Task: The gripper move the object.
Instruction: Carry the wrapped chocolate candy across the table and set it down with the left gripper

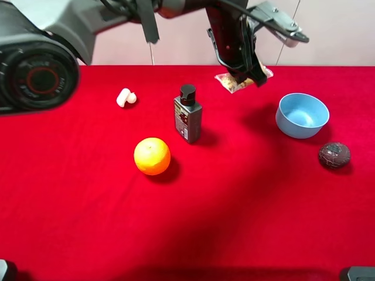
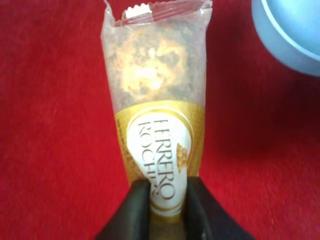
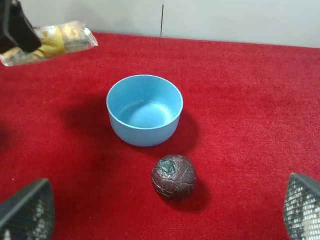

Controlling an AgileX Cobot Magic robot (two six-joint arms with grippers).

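Jaws of my left gripper [image 2: 167,200] clamp the labelled middle of the crinkly clear-and-gold Ferrero Rocher packet [image 2: 157,115], aloft over the red cloth [image 1: 88,205] at ten o'clock of the blue plastic bowl [image 1: 291,126] — light, slippery, crushable, I judge — while my right gripper [image 3: 164,207] gapes empty.

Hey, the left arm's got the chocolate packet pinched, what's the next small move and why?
Probably carry it toward the blue bowl. The left gripper is shut on the Ferrero Rocher packet, held off the cloth, and the bowl sits empty nearby.
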